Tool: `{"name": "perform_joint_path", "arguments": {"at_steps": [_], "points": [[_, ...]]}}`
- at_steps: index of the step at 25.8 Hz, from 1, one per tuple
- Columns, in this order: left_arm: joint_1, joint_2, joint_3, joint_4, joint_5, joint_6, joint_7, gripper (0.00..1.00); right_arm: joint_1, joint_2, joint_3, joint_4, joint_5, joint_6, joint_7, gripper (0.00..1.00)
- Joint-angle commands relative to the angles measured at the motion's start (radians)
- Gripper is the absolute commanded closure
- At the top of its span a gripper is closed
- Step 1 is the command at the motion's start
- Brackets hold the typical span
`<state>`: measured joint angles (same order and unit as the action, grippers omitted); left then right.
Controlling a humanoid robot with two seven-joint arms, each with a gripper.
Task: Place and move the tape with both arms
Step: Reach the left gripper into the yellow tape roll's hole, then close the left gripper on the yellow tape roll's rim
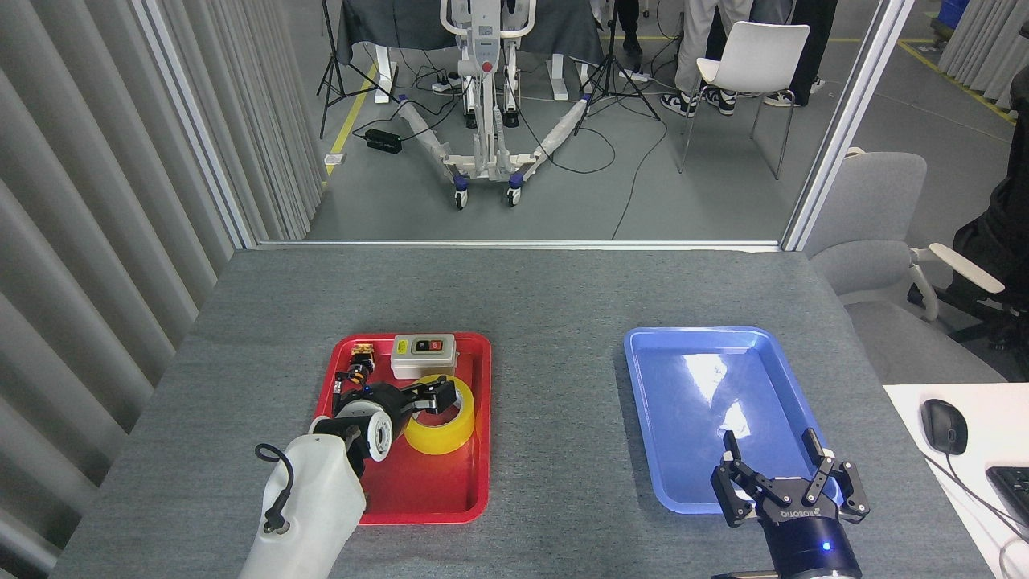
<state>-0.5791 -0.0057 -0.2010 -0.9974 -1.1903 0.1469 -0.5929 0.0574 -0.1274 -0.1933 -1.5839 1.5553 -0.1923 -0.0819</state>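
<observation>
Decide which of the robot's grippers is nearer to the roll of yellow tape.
Left. The left gripper is right at the tape in the red tray; the right gripper hangs far off, open, by the blue tray.

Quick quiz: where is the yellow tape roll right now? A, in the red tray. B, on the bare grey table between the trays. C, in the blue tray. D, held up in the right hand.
A: the tape lies in the red tray, with the left hand reaching onto it.
</observation>
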Motion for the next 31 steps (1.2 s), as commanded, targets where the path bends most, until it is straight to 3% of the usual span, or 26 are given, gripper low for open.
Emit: {"name": "perform_joint_path", "arguments": {"at_steps": [1,13,26,31], "points": [[-0.034,-0.005,0.000,0.032,0.040,0.082,-0.071,0.00,0.002,0.009,0.002,-0.024,0.014,0.004,0.001,0.00],[-0.145,0.023,-0.009,0.166,0.190,0.083,-0.183,0.00,-0.011,0.015,0.000,-0.025,0.012,0.005,0.057,0.00],[-0.140,0.061,-0.020,0.256,0.141,-0.056,-0.035,0.01,-0.004,0.029,0.000,-0.022,0.012,0.005,0.054,0.00],[-0.140,0.055,-0.069,0.275,0.109,-0.069,-0.033,0.01,0.007,0.026,-0.003,-0.021,0.012,0.005,0.050,0.00]]}}
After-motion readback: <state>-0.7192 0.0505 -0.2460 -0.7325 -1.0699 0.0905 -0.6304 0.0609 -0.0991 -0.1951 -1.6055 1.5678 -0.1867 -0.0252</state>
